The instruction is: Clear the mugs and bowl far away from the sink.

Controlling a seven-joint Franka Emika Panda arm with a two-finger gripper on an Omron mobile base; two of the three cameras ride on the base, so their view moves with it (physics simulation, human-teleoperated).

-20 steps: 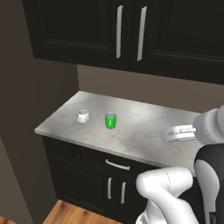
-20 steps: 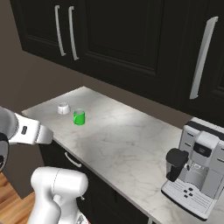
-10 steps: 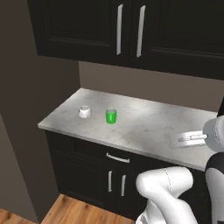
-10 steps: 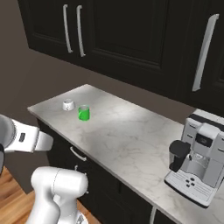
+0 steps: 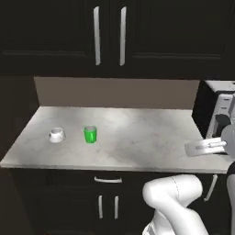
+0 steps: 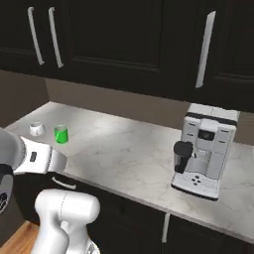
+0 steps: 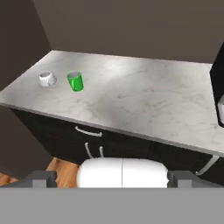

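Hand view: the two dark fingertips [image 7: 43, 177] stand at the bottom corners, far apart, so the gripper [image 7: 111, 178] is fully open, holding and touching nothing. Beyond them, low in the frame, a dark cabinet front [image 7: 105, 142] sits under the marble counter [image 7: 144, 100]. In the upper left of the frame, the green mug [image 7: 75, 81] stands upright near the counter's left end, with the white mug [image 7: 47, 78] just beside it, apart. Whether the white mug is upright or tipped cannot be told. At the right edge the coffee machine [image 7: 220, 78] is cut off. Right base view shows the coffee machine [image 6: 203, 150] whole, well apart from both mugs.
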